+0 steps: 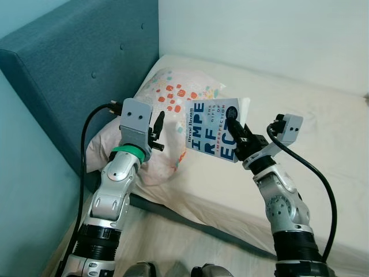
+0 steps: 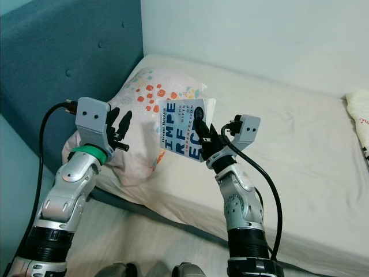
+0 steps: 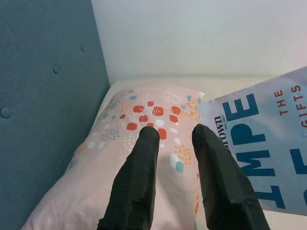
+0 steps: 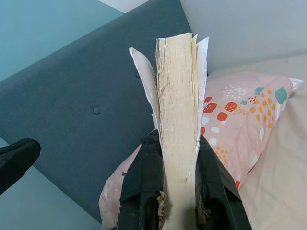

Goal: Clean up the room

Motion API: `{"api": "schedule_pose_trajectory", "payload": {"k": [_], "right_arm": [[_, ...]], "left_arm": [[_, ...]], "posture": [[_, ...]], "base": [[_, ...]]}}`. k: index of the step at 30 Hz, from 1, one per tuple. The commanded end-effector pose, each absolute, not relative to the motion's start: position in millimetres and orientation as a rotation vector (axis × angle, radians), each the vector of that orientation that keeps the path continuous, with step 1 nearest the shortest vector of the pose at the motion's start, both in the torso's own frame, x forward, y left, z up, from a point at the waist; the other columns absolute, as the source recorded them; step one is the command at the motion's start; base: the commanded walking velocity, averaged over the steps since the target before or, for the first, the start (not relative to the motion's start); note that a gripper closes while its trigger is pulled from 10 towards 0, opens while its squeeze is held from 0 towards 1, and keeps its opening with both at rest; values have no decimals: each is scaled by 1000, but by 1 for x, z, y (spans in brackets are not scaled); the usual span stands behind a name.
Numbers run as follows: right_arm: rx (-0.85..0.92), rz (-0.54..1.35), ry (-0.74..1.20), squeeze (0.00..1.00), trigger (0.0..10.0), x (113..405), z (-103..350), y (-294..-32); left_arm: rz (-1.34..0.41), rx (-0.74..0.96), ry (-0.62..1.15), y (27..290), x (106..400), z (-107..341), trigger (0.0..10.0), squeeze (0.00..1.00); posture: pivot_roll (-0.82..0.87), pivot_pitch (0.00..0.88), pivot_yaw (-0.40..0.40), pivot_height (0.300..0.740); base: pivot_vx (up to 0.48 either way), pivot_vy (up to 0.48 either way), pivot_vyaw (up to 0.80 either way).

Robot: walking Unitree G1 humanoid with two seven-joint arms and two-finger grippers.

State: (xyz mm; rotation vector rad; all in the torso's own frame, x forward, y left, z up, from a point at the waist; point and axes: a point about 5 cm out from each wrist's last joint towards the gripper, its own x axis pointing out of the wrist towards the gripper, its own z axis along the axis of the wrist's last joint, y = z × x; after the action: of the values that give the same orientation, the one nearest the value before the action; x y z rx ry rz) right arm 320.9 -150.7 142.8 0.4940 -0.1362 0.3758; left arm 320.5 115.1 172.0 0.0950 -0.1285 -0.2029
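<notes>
From the head views, the right end effector (image 1: 235, 131) clamps a light-blue paperback book (image 1: 211, 130), holding it upright above the bed (image 1: 300, 127), just beside a pink patterned pillow (image 1: 164, 98) that leans on the teal headboard (image 1: 75, 63). The left end effector (image 1: 157, 131) hovers over the pillow, its fingers narrowly parted, gripping nothing.

In the left wrist view, two black fingers (image 3: 136, 177) stand slightly apart over the pillow, the book's cover beside them.

In the right wrist view, fingers (image 4: 141, 184) pinch the book's yellowed page edges (image 4: 178, 124) from both sides.
</notes>
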Motion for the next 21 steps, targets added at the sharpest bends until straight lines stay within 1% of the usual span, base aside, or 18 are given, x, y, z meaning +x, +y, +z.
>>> {"api": "schedule_pose_trajectory", "payload": {"k": [1,7,21], "right_arm": [[491,361,-155,0,10000,320,143,-154],[489,360,-155,0,10000,320,143,-155],[455,329,-156,0,10000,323,144,-168]], "left_arm": [[-205,101,-106,115,318,167,10000,0],[-206,101,-105,115,318,167,10000,0],[-201,106,-95,118,317,165,10000,0]], "posture": [[-33,11,20,690],[-34,14,22,675],[-34,20,23,635]], "base": [[0,0,0],[0,0,0],[0,0,0]]}}
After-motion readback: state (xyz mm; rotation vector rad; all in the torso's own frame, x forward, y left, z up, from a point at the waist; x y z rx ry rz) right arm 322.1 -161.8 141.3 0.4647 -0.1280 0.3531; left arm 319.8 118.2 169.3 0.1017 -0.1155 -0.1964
